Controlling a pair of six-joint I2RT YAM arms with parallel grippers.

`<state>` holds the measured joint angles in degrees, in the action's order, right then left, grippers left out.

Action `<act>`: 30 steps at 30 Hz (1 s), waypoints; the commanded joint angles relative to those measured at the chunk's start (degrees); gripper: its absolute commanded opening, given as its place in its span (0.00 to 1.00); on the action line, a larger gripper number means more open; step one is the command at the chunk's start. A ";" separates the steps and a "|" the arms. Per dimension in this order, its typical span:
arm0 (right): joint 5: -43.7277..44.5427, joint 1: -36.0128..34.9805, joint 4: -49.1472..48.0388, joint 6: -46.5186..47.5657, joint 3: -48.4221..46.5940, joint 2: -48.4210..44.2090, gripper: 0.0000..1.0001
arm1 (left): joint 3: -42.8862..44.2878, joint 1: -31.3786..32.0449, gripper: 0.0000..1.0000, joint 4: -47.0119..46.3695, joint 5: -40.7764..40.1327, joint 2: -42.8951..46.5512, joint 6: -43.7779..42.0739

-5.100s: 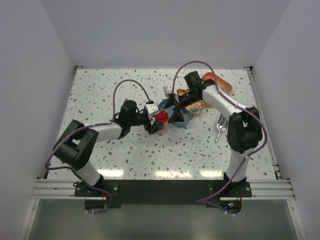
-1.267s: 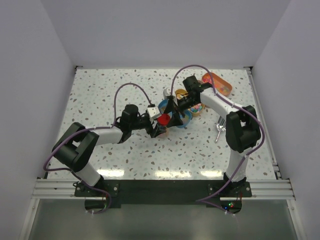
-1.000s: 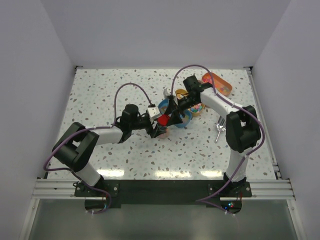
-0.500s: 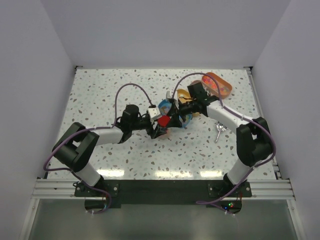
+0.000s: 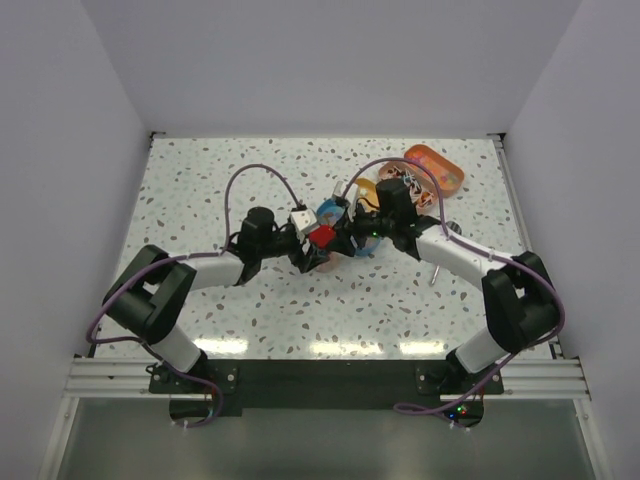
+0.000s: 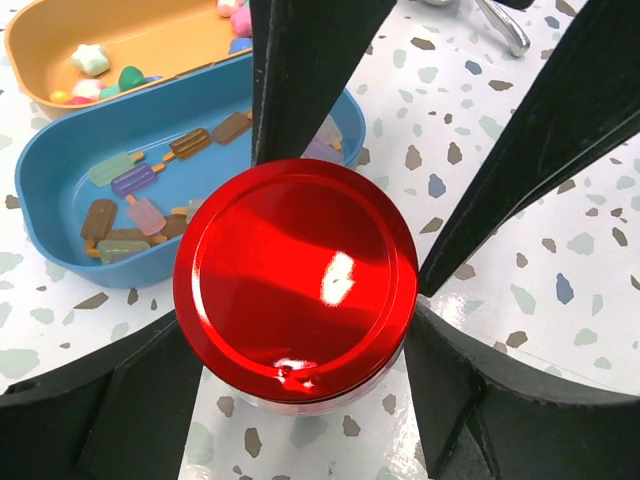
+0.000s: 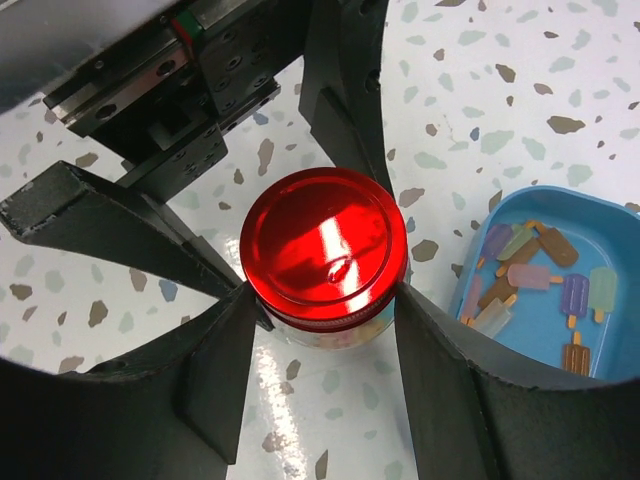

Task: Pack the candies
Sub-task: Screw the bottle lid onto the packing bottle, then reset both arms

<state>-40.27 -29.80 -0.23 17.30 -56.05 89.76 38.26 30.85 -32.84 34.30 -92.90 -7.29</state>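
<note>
A small glass jar with a red round lid [image 5: 322, 235] stands on the table between both grippers. The lid also shows in the left wrist view [image 6: 295, 280] and the right wrist view [image 7: 323, 245]. Pale mixed-colour candies [image 7: 345, 335] show faintly through the glass under the lid. My left gripper [image 6: 300, 322] comes in from the left [image 5: 310, 250], its jaws pressed against the jar's sides. My right gripper [image 7: 325, 292] comes in from the right [image 5: 342, 238], its jaws touching the lid's rim on both sides.
A blue oval tin [image 6: 60, 180] with ice-lolly shaped sweets lies just behind the jar and shows in the right wrist view [image 7: 470, 262]. An orange tin [image 6: 150, 40] with star shapes lies beyond it. An orange-red tin [image 5: 435, 167] sits at the back right. A silver scoop [image 5: 437, 265] lies under the right arm.
My right arm has swung its elbow out to the near right, turning its wrist while its jaws stay at the red lid. The jar and my left arm have barely moved.
</note>
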 commanded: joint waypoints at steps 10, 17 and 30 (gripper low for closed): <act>5.38 -1.31 3.39 -6.49 3.93 -3.96 0.56 | -2.92 0.53 0.15 -5.13 -12.49 3.78 0.26; 13.80 -0.52 7.25 -9.65 6.30 -14.68 0.99 | -4.77 0.53 0.20 -6.62 -20.41 5.01 1.66; 37.62 -0.26 15.16 -18.53 10.79 -34.19 0.99 | -8.55 0.53 0.97 -3.99 -28.32 12.92 3.77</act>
<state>-10.76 -30.30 12.32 2.02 -45.47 58.83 30.33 31.53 -34.92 9.26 -83.40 -4.84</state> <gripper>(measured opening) 0.986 0.951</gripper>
